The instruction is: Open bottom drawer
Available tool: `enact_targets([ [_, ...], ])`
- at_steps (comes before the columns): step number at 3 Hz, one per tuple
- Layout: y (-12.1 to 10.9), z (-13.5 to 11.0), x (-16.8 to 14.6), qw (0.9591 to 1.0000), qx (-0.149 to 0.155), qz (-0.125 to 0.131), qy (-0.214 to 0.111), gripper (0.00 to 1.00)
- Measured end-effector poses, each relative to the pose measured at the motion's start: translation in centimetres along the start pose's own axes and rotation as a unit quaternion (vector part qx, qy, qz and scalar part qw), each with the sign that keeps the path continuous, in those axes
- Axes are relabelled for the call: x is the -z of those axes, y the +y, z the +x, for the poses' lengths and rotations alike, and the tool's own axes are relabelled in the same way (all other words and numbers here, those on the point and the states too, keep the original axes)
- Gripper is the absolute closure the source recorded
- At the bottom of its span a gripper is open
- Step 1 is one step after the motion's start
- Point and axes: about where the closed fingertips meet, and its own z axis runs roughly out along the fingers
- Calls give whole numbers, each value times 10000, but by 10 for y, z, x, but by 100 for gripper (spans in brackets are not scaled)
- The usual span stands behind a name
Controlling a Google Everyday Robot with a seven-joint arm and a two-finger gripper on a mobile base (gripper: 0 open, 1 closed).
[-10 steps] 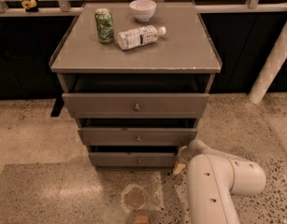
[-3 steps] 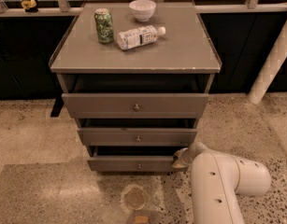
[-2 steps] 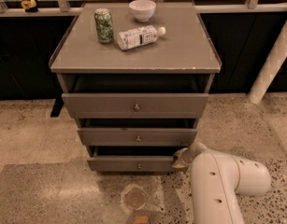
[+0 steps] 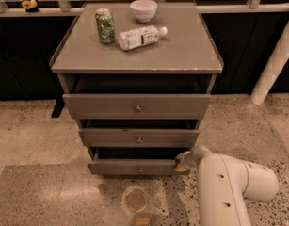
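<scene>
Grey cabinet (image 4: 139, 55), bottom drawer (image 4: 118, 166) at its 6 o'clock, front slightly out below a dark gap, gripper (image 4: 183, 162) at the drawer front's 3 o'clock end, its hold impossible to tell, white arm (image 4: 228, 187) at 4 o'clock.

Three drawers (image 4: 111, 106), one pincer (image 4: 183, 163) beside lowest (image 4: 130, 167)

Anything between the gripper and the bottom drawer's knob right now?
No. In the camera view, only bare grey drawer front lies between the gripper, at the right end of the bottom drawer, and its knob.
</scene>
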Motion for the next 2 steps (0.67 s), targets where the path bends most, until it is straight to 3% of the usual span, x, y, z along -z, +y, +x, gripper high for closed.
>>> enact_targets([
  [2,26,7,8,10000,23,-6,-3,100],
])
